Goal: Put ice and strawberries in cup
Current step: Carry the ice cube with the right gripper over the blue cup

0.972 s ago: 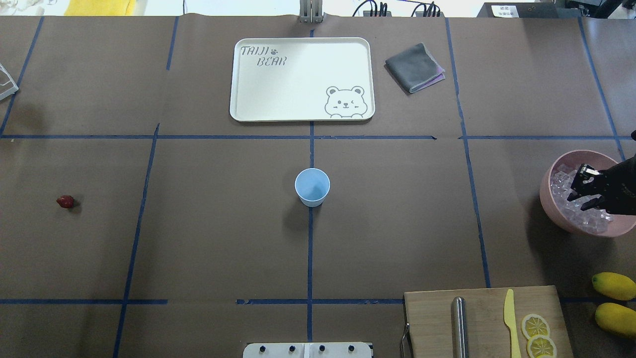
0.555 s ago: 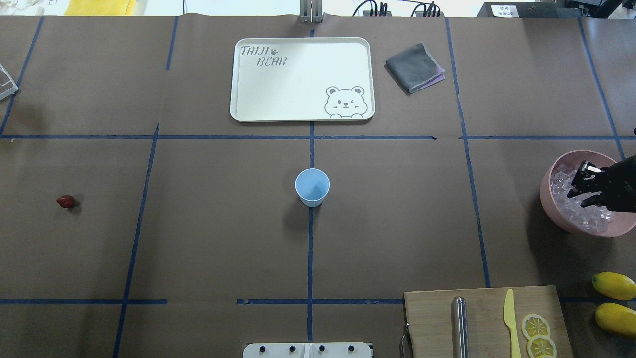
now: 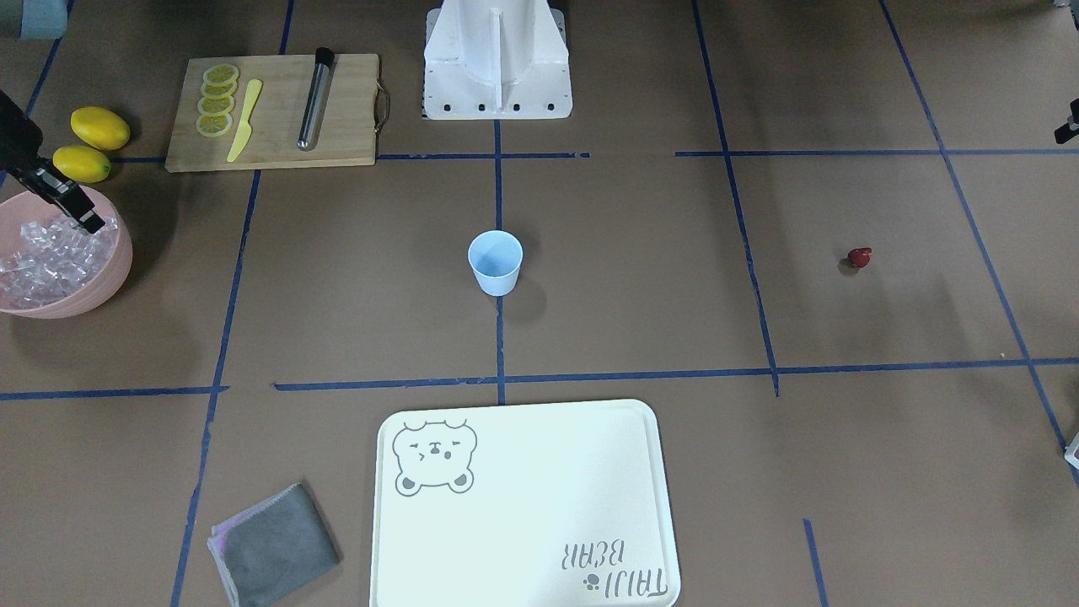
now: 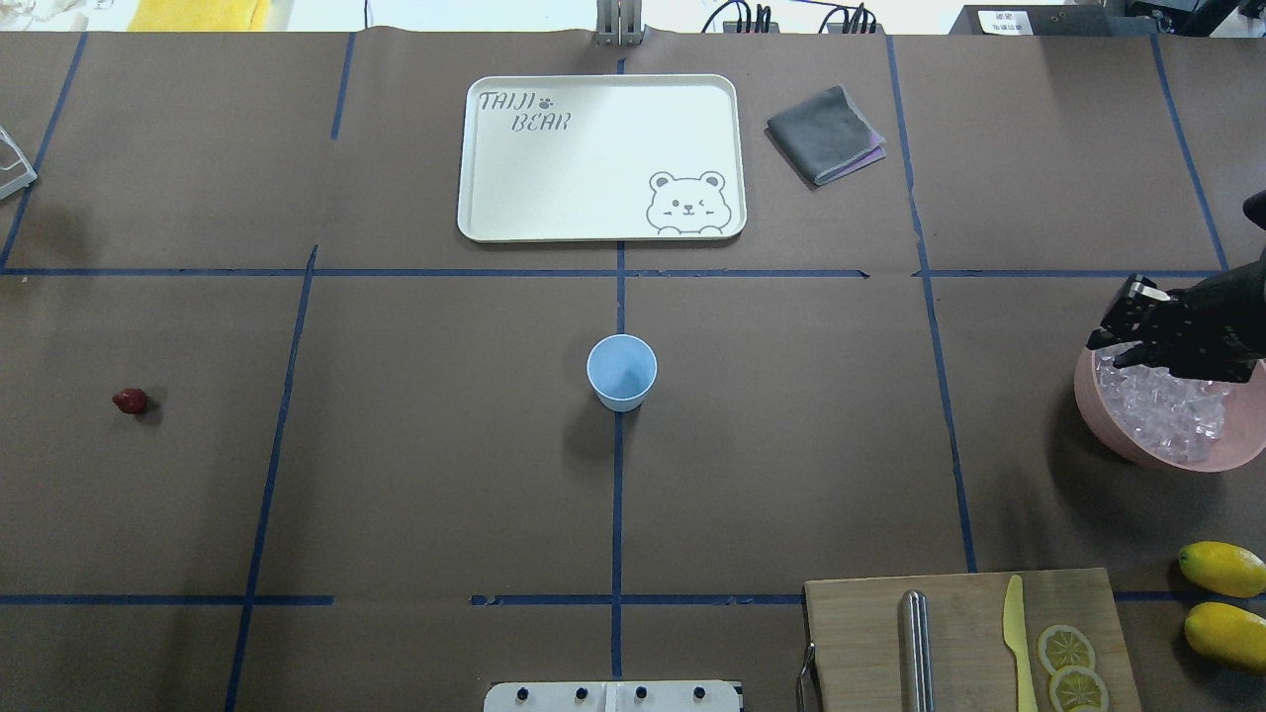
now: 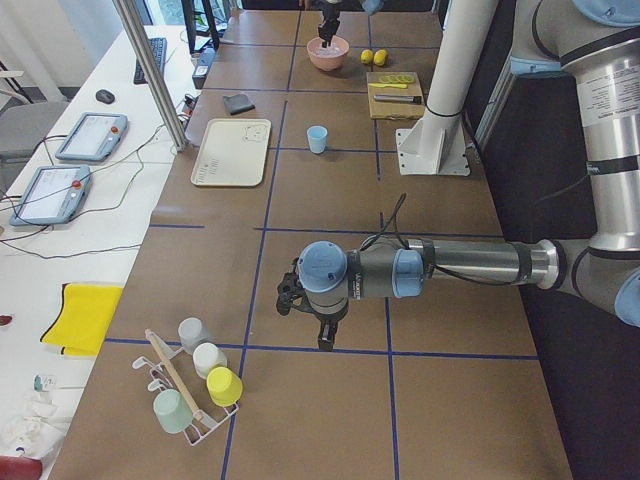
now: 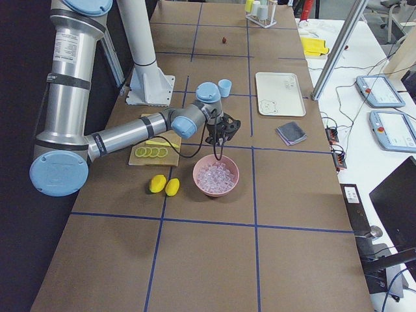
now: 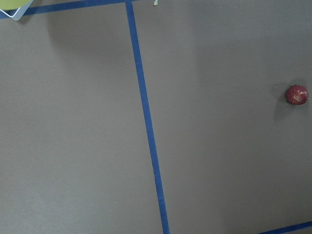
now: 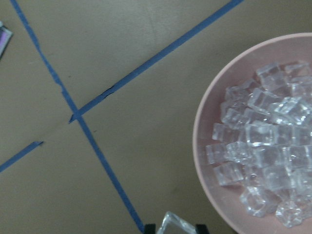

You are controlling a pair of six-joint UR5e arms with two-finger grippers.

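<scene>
The pale-blue cup (image 4: 621, 371) stands upright at the table's centre. The strawberry (image 4: 130, 400) lies far left, and also shows in the left wrist view (image 7: 296, 94). The ice (image 4: 1167, 410) fills a pink bowl (image 4: 1137, 450) at the right edge. My right gripper (image 4: 1116, 316) hangs above the bowl's far-left rim. In the right wrist view it (image 8: 173, 226) is shut on one clear ice cube (image 8: 173, 222). My left gripper (image 5: 322, 335) hovers over bare table beyond the strawberry. I cannot tell if it is open or shut.
A white bear tray (image 4: 601, 158) and a folded grey cloth (image 4: 826, 133) lie at the far side. A cutting board (image 4: 969, 643) holds a yellow knife, a metal rod and lemon slices. Two lemons (image 4: 1223, 569) lie near the bowl. A cup rack (image 5: 190, 385) stands at the left end.
My right gripper rose out of the ice bowl and moved up and toward the far-left rim, with an ice cube in its jaws. The cup and strawberry have not moved.
</scene>
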